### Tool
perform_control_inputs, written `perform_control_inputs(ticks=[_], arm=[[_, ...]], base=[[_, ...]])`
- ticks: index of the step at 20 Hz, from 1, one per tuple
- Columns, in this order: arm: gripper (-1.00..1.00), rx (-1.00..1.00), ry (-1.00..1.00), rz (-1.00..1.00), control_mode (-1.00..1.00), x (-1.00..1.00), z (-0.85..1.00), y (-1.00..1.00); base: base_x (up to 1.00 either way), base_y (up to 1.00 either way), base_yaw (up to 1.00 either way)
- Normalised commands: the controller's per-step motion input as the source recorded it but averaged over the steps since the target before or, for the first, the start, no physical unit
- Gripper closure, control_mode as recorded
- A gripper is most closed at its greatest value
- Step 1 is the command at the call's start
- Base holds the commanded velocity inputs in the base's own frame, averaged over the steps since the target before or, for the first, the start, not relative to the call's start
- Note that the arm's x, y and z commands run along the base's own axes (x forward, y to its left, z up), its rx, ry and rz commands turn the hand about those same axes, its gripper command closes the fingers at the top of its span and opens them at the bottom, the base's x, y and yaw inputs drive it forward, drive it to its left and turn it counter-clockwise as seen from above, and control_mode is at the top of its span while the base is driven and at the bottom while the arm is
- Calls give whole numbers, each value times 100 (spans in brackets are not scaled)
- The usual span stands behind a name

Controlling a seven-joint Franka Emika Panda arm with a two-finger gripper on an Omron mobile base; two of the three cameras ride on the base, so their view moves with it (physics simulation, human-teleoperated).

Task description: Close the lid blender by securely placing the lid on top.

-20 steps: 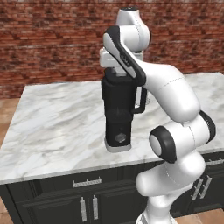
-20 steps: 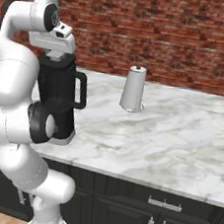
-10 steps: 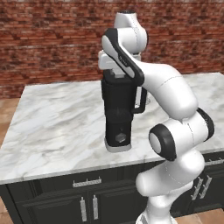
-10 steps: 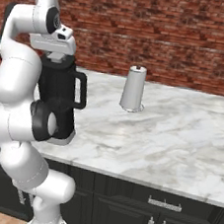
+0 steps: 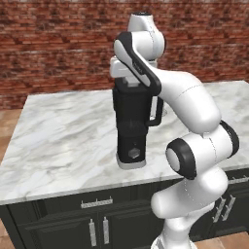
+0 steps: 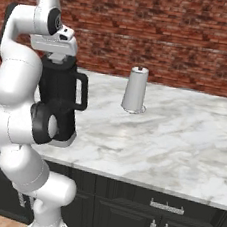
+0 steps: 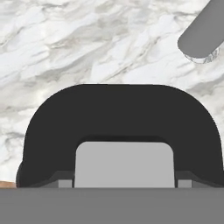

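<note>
Left base view: blender stands mid-counter, gripper right on top of jar w/ the lid under it; vs 1 s ago almost nothing has shifted, hand maybe a touch lower. Judgement: lid is seated or nearly so, pressing/release phase. Right base view: same stack, white cylinder well apart to the right. Jaws: can't tell if clamped or let go, tips hidden.

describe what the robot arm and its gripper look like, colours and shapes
The arm is made of smooth, rounded glossy white segments with dark grey to black bands and round caps at the joints. A black strip runs along the upper link. The hand is a white boxy block with a grey underside; the gripper itself is small and dark. No cables show.
</note>
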Motion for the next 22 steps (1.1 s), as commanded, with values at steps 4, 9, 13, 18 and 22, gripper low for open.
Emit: perform_control_inputs(ticks=[4,9,13,18,22], arm=[[100,0,13,0,-100,-7,0,0],[100,0,10,0,-100,-13,0,0],[100,0,17,0,-100,0,11,0],[100,0,10,0,-100,-4,15,0],[100,-1,3,-1,-100,-24,0,0]], base=[[0,0,0],[0,0,0],[0,0,0],[0,0,0],[0,0,0]])
